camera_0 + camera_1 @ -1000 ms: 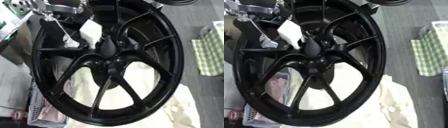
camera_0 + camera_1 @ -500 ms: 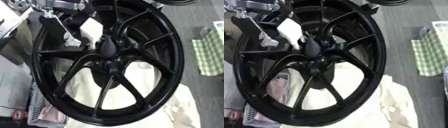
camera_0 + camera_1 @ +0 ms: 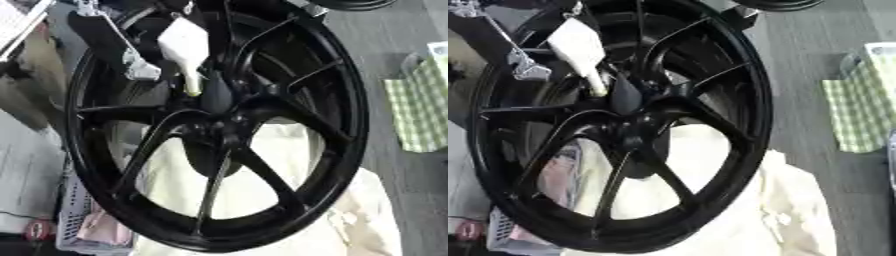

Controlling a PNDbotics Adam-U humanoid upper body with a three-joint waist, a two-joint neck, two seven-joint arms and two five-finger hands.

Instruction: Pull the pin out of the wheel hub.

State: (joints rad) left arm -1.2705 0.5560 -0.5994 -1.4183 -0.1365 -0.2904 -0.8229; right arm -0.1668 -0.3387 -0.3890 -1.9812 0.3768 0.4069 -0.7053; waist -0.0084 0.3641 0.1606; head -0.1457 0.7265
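A large black spoked wheel hub (image 3: 223, 127) stands tilted and fills both views. A white tapered piece (image 3: 184, 47) with a yellowish thin tip hangs in front of the upper spokes, its tip pointing down just above the hub's centre. My left arm comes in from the upper left as a black link with a silver joint (image 3: 140, 70), close beside the white piece. The left hand (image 3: 527, 65) is only partly shown, and I cannot tell whether it touches the white piece. My right hand does not show.
Cream cloth (image 3: 262, 200) lies under and behind the wheel. A green checked cloth (image 3: 424, 105) lies at the right on the grey floor. At the lower left stands a pale basket (image 3: 79, 220) holding something pink. Part of another dark wheel (image 3: 346, 4) shows at the top.
The white piece looks longer, and its thin tip now points down toward the hub's centre. The silver joint of the left arm has risen a little. The wheel has turned a little.
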